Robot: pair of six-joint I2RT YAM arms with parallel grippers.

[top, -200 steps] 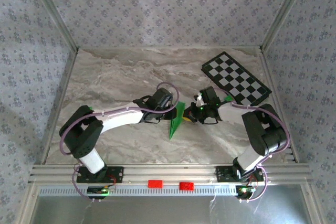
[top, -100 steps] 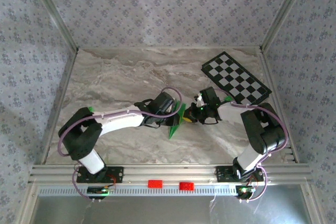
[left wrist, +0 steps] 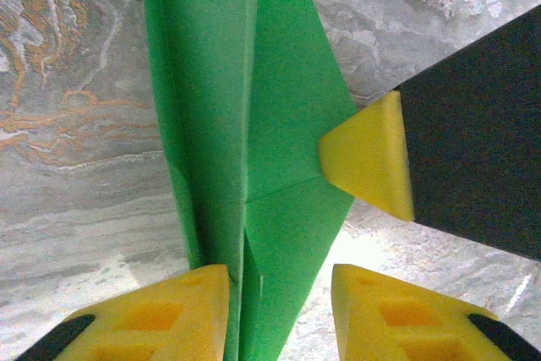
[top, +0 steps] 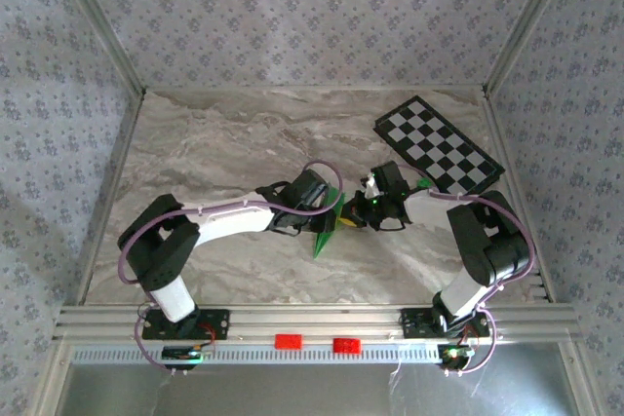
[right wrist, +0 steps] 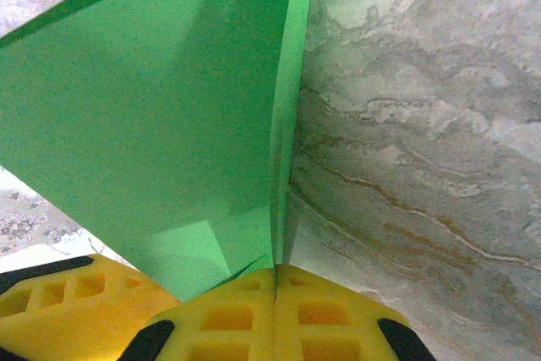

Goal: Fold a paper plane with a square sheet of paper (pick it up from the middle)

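Observation:
The square sheet of paper is folded into a slim pointed green dart, the paper plane (top: pixel 325 229), standing on edge over the marble table between the two arms. My right gripper (top: pixel 357 213) is shut on its folded edge (right wrist: pixel 279 209), with the yellow pads (right wrist: pixel 321 310) pressed together. My left gripper (top: pixel 330 204) straddles the plane (left wrist: pixel 254 124) from the other side. Its jaws stand open: the paper rests against the left finger (left wrist: pixel 161 314), with a gap to the right finger (left wrist: pixel 406 319). The right gripper's yellow tip (left wrist: pixel 368 162) touches the plane's wing in the left wrist view.
A black-and-white checkered board (top: pixel 439 146) lies at the back right of the marble table (top: pixel 214 143). Two red blocks (top: pixel 288 342) sit on the front rail. Patterned walls close in the table on three sides.
The left gripper has shifted right, onto the plane, and its jaws have widened. The right gripper has stayed shut on the paper in the same place.

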